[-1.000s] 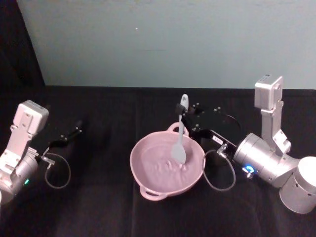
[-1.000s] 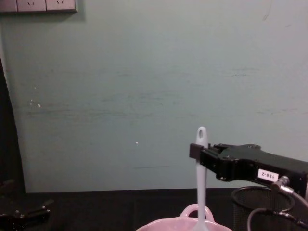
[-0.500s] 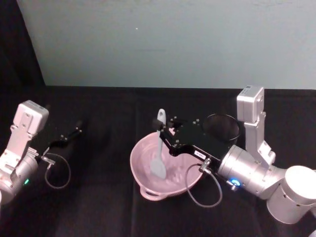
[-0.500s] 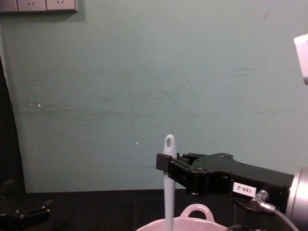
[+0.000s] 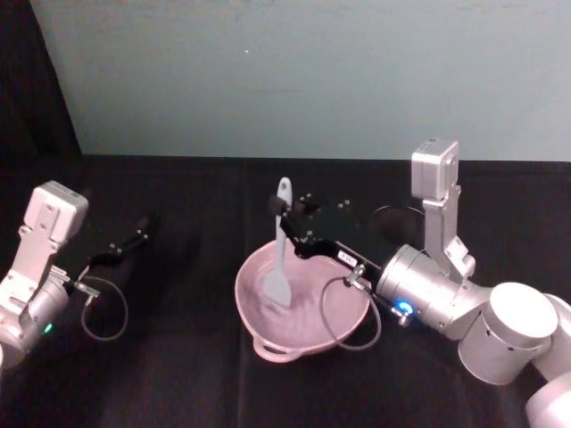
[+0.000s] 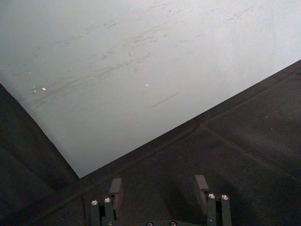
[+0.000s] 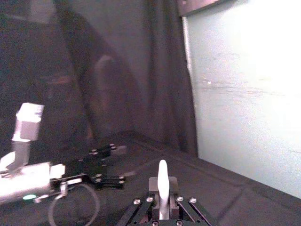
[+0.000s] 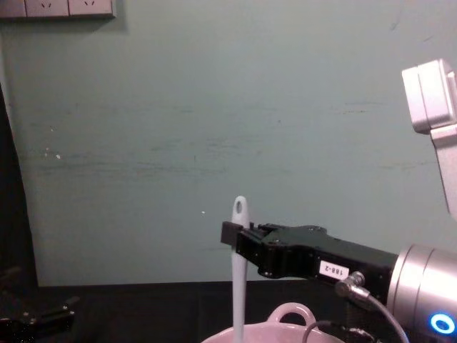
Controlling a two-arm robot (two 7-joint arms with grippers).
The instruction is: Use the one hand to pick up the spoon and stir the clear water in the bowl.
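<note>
The spoon (image 5: 279, 242) stands nearly upright in the bowl (image 5: 243, 308). Its flat blade is down inside the bowl's left half, and its handle rises above the far rim, with the oval hole at the very top. In the chest view the spoon (image 8: 238, 282) runs straight down in front of the bowl's far rim, just left of the bowl's small arched loop handle. The right gripper (image 5: 280, 210) reaches over the bowl from the bowl's right side and is clamped on the spoon's handle a little below the hole. The chest view shows the same gripper (image 8: 230, 234) level and pointing left, well above the rim, its white label (image 8: 333, 270) facing the camera. From the right wrist the spoon (image 7: 162, 181) stands pinched between the two pads of the gripper (image 7: 162, 187). Behind the gripper, to the right of the bowl, sits the silver wrist with its blue ring (image 5: 404, 308), and a grey cable (image 5: 343, 334) loops down across the bowl's near right edge. The bowl rests on a black tablecloth (image 5: 178, 374), with a pale teal wall (image 5: 285, 80) beyond it. The left gripper (image 5: 134, 239) is parked well to the bowl's left, low over the cloth. In its own wrist view the left gripper (image 6: 158, 188) has its fingers (image 6: 115, 186) spread apart with nothing between them.
</note>
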